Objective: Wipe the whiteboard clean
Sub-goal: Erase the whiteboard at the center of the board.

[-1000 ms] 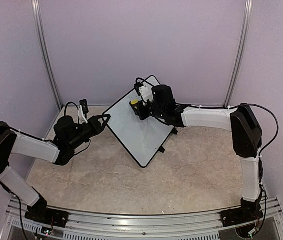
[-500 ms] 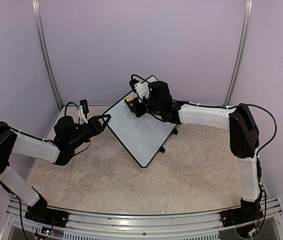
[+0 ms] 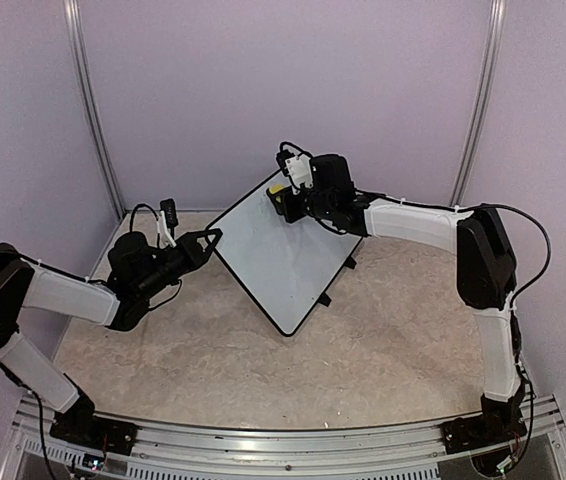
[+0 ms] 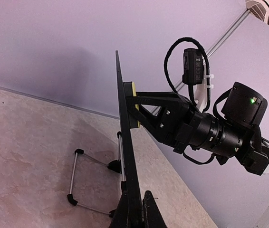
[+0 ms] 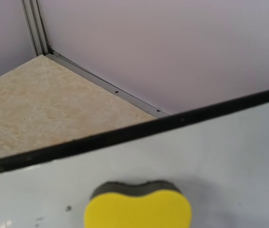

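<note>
The whiteboard stands tilted on its grey metal stand, its face almost all white in the top view. My left gripper is shut on the board's left corner; in the left wrist view the black rim runs edge-on between my fingers. My right gripper is shut on a yellow sponge and presses it flat against the board's upper corner. In the right wrist view the sponge lies on the white face just below the rim, with a small dark speck to its left.
Purple walls with metal corner posts close in the marbled tabletop. The stand's feet stick out behind the board on the right. The right arm reaches across the back. A metal rail runs along the near edge.
My right gripper slid the sponge left along the board's top edge, then back right and up toward the top corner. The left gripper and the board have stayed put.
</note>
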`<action>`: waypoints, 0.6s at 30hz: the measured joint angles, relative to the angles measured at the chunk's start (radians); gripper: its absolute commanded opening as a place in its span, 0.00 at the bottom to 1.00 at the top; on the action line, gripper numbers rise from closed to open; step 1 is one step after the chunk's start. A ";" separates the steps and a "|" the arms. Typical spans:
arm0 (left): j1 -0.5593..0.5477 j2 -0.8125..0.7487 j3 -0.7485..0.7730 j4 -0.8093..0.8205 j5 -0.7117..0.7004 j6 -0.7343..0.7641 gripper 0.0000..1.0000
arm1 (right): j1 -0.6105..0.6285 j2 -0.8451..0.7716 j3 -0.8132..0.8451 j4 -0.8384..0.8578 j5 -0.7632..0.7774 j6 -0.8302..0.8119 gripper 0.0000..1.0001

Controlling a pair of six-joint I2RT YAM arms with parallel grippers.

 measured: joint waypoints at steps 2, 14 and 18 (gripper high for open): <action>0.000 0.000 0.000 0.000 0.000 0.000 0.00 | 0.003 -0.002 -0.014 0.016 -0.001 -0.008 0.00; 0.000 0.004 0.000 0.002 -0.003 -0.007 0.00 | 0.068 -0.082 -0.203 0.120 0.029 -0.026 0.00; 0.000 0.004 0.000 0.002 -0.006 -0.008 0.00 | 0.068 -0.069 -0.158 0.070 0.034 -0.026 0.00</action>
